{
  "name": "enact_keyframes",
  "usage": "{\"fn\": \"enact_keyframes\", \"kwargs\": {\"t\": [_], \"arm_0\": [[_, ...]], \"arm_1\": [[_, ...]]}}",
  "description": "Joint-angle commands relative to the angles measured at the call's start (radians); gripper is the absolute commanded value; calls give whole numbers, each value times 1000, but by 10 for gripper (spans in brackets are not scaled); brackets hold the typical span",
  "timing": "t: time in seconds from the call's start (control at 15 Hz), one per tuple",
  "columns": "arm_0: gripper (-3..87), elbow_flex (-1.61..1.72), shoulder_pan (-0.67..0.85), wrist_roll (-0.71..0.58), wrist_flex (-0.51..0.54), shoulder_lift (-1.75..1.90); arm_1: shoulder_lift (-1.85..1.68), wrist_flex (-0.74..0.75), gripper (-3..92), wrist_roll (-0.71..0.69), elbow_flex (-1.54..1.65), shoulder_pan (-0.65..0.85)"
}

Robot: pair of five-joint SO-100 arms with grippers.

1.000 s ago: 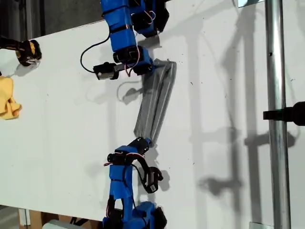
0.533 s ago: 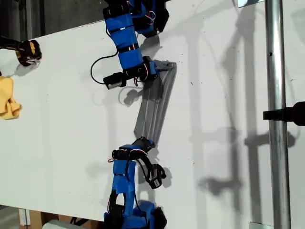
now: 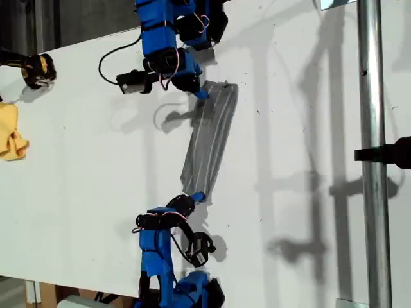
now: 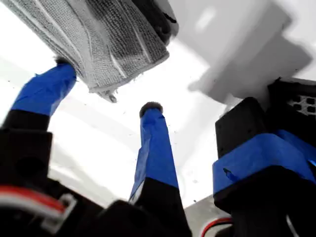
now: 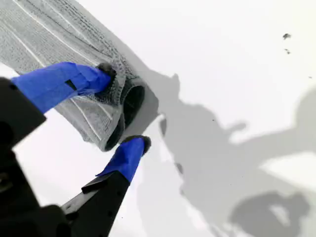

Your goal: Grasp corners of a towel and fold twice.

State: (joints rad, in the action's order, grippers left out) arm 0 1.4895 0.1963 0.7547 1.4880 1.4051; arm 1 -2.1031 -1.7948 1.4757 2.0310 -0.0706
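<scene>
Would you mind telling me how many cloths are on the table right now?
2. The grey striped towel lies folded into a narrow strip between the two arms, mid-table. A small yellow cloth sits at the exterior view's left edge, partly cut off.

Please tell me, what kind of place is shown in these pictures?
Probably a robotics lab or test bench. Two blue arms work on a bare white table with a grey striped towel, beside a metal pole carrying a clamp.
</scene>
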Motion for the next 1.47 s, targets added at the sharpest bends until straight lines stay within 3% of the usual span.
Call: {"fn": "enact_keyframes", "kwargs": {"t": [0.0,0.13,0.27,0.4,0.53,0.87,1.13,1.4], "arm_0": [[220,112,26,6,-14,252],[220,333,20,26,-87,528],[223,548,0,95,-106,801],[232,788,-58,184,-204,1078],[232,1045,-100,250,-287,1424],[220,1385,-204,337,-281,2066],[207,1447,-209,342,-304,2065],[198,1598,-245,397,-431,2065]], "arm_1": [[-196,-72,333,25,-18,2],[-370,-92,335,109,32,-63],[-580,-114,340,302,120,-216],[-709,-92,344,422,170,-339],[-713,-83,357,425,167,-341],[-827,-32,334,420,184,-334],[-792,129,330,472,291,-387],[-580,215,369,675,413,-508]]}}
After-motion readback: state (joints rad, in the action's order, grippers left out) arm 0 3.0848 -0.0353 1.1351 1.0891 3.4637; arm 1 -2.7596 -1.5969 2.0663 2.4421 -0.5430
